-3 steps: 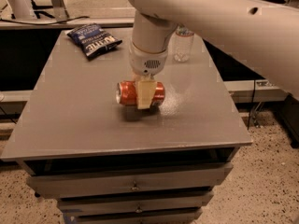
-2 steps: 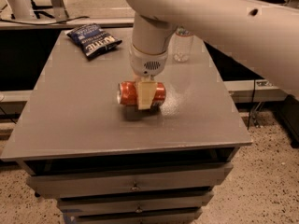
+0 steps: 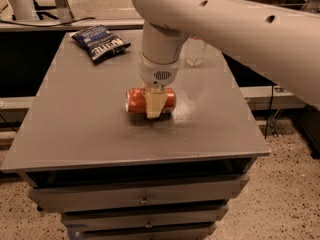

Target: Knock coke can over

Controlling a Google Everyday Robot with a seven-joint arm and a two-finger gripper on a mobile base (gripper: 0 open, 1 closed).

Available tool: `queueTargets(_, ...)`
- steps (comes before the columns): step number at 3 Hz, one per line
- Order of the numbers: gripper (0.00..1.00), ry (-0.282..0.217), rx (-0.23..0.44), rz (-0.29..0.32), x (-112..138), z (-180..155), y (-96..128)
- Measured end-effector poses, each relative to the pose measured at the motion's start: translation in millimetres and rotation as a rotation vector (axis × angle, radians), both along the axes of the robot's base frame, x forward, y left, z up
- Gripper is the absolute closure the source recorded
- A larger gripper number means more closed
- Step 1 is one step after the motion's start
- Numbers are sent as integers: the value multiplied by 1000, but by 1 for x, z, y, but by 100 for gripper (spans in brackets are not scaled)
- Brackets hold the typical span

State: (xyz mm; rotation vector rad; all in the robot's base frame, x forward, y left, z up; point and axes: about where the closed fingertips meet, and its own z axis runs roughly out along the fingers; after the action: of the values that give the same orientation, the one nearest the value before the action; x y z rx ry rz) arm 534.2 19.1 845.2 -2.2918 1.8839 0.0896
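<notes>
The orange-red coke can (image 3: 135, 100) lies on its side near the middle of the grey table (image 3: 75, 129), its silver top facing left. My gripper (image 3: 154, 105) comes straight down on the can's middle from the white arm (image 3: 160, 44). Its cream tip covers the can's centre and reaches the table top. The part of the gripper behind the can is hidden.
A dark blue chip bag (image 3: 101, 42) lies at the table's back left. A clear plastic water bottle (image 3: 195, 51) stands at the back, partly behind the arm. The table has drawers below its front edge (image 3: 145, 200). Speckled floor lies to the right.
</notes>
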Motion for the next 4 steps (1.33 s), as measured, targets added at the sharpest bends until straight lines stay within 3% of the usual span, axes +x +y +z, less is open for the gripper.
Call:
queueTargets(1,0,10,-6,-12,-6,-4,-5)
queueTargets(2,0,14,-1,-17,-8,-5,-5)
queueTargets(3,0,23,69,-61,-12,1,-13)
queueTargets(4,0,6,202,-129,-16,27,-33)
